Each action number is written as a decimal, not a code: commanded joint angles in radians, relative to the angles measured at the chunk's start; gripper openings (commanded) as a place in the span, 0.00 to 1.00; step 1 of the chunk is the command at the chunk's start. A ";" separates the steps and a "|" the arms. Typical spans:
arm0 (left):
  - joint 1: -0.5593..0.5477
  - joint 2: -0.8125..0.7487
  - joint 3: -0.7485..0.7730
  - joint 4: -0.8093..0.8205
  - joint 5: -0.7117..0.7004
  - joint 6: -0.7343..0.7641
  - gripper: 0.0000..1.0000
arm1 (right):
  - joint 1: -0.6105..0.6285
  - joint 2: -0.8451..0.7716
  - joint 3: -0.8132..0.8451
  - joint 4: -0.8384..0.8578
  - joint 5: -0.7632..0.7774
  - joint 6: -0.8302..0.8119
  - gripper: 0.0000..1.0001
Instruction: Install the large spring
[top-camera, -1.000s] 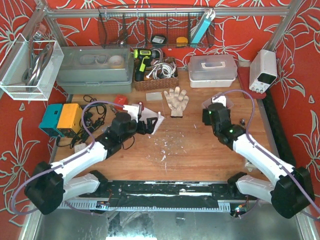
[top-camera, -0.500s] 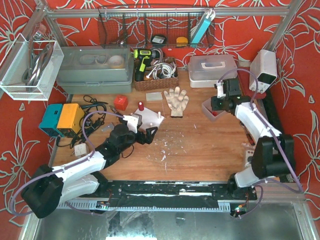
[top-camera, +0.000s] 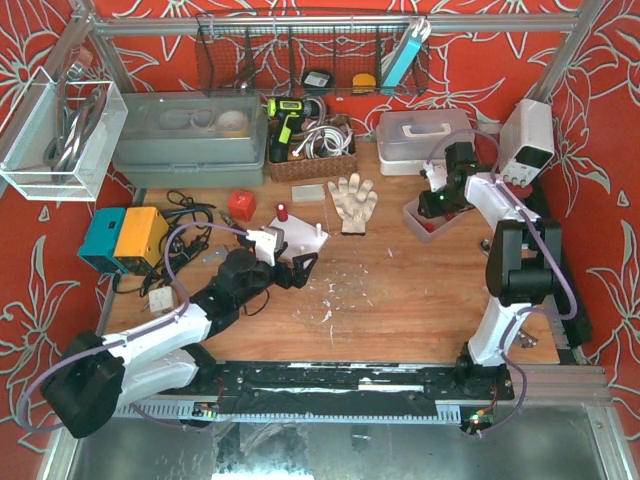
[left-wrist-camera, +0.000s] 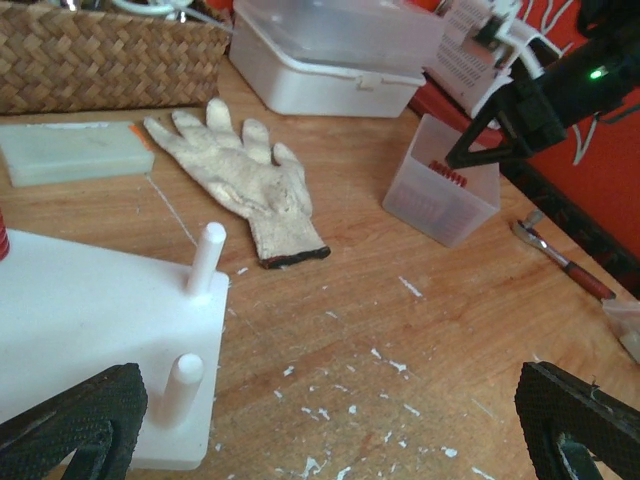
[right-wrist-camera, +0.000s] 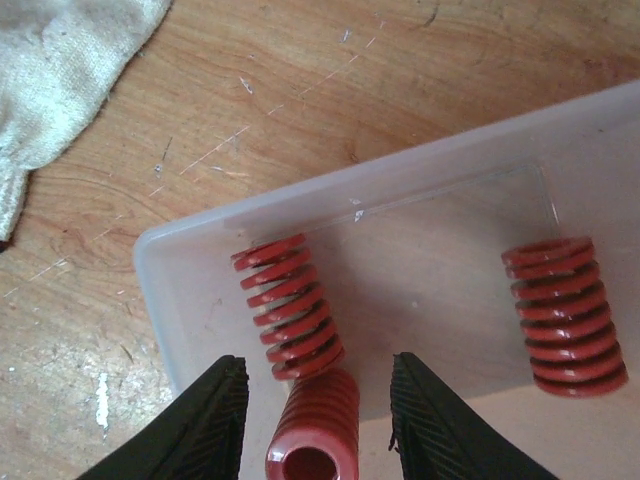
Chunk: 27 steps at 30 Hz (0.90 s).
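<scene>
Three red springs lie in a clear bin (right-wrist-camera: 440, 250) at the back right of the table. One spring (right-wrist-camera: 290, 305) lies at the bin's left, one (right-wrist-camera: 565, 315) at its right. A third spring (right-wrist-camera: 315, 430) points end-on between my right gripper's fingers. My right gripper (right-wrist-camera: 318, 420) is open and straddles that spring with a gap on each side; it hangs over the bin (top-camera: 425, 222) in the top view (top-camera: 437, 203). The white peg plate (left-wrist-camera: 70, 320) with two bare pegs (left-wrist-camera: 207, 255) lies by my open, empty left gripper (left-wrist-camera: 325, 440), which shows at the front edge of the plate (top-camera: 300, 235) in the top view (top-camera: 300, 265).
A white work glove (top-camera: 352, 200) lies between the plate and the bin. A wicker basket (top-camera: 310, 160), a white lidded box (top-camera: 425, 140) and a grey tub (top-camera: 190, 140) line the back. A red block (top-camera: 240, 205) and a teal and orange box (top-camera: 122, 238) sit left.
My right arm has swung out to the right and its gripper has gone down lower over the clear bin. My left gripper has drawn back a little off the plate.
</scene>
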 joint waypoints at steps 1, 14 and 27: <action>-0.004 -0.049 0.009 0.022 0.000 -0.004 1.00 | -0.004 0.071 0.086 -0.117 -0.031 -0.083 0.44; -0.006 -0.052 0.004 0.033 0.002 -0.006 1.00 | -0.015 0.220 0.265 -0.286 -0.073 -0.228 0.51; -0.006 -0.057 0.002 0.032 -0.010 -0.004 1.00 | -0.015 0.332 0.317 -0.354 -0.013 -0.279 0.52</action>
